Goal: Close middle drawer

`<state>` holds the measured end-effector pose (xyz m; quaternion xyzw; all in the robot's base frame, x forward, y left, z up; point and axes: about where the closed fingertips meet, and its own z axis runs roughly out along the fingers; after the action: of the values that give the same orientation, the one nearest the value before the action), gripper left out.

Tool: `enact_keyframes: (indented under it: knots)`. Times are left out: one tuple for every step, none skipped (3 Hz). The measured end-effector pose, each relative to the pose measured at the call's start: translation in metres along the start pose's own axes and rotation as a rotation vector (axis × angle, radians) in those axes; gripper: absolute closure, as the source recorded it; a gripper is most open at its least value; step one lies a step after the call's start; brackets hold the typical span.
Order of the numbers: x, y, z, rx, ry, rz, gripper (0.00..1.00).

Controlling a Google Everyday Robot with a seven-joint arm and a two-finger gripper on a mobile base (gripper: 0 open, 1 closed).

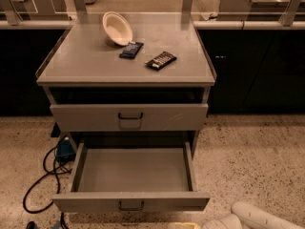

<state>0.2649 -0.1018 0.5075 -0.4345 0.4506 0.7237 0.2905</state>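
The middle drawer point(131, 200) stood pulled well out, low on the cabinet, and the gripper point(183, 225) sat at the lower edge of the view, just below and right of its front panel, jaw state indeterminable. A clean close probably required a square, straight inward push near the central wire handle point(131, 205) to avoid racking. Count: two drawer fronts, one white bowl point(117, 28), one dark-blue packet point(131, 49), one black packet point(161, 60).

One camera looks down from a raised spot in front of the bench point(86, 66), facing its drawer fronts squarely and from close by. The bench top fills the upper half of the frame, and the pulled-out middle drawer point(131, 202) fills the lower centre. The gripper point(183, 225) sits at the bottom edge, right of centre, just below that drawer's front and partly cut off by the frame.
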Motion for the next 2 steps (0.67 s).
enact_keyframes:
  knots:
    - [0.005, 0.009, -0.003, 0.134, 0.05, -0.006, 0.0]
    - [0.022, -0.001, -0.008, 0.342, 0.068, -0.035, 0.0]
